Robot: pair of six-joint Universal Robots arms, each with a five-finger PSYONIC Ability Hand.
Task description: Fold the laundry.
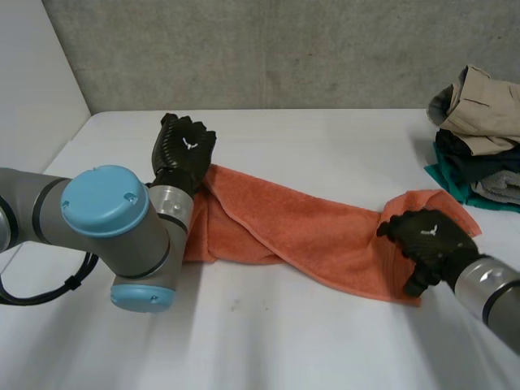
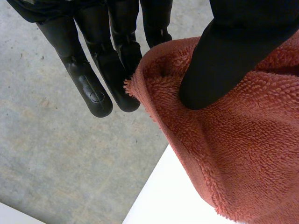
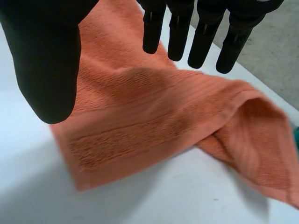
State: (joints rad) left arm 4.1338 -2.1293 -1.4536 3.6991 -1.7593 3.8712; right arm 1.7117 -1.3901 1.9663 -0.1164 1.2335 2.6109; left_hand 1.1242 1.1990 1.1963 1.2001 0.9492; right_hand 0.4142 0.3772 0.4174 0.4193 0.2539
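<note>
Currently, a corner of the orange towel (image 1: 309,227) is pinched by the left hand (image 1: 185,146); the right hand (image 1: 429,236) is spread open over its opposite end.

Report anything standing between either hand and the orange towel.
Nothing visible does. The left hand pinches one end of the orange towel; the right hand lies open over the other end.

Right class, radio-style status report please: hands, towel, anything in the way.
Left hand pinching one end of orange towel, raised off table. Right hand open over other end. Clothes pile at far right, apart from towel.
</note>
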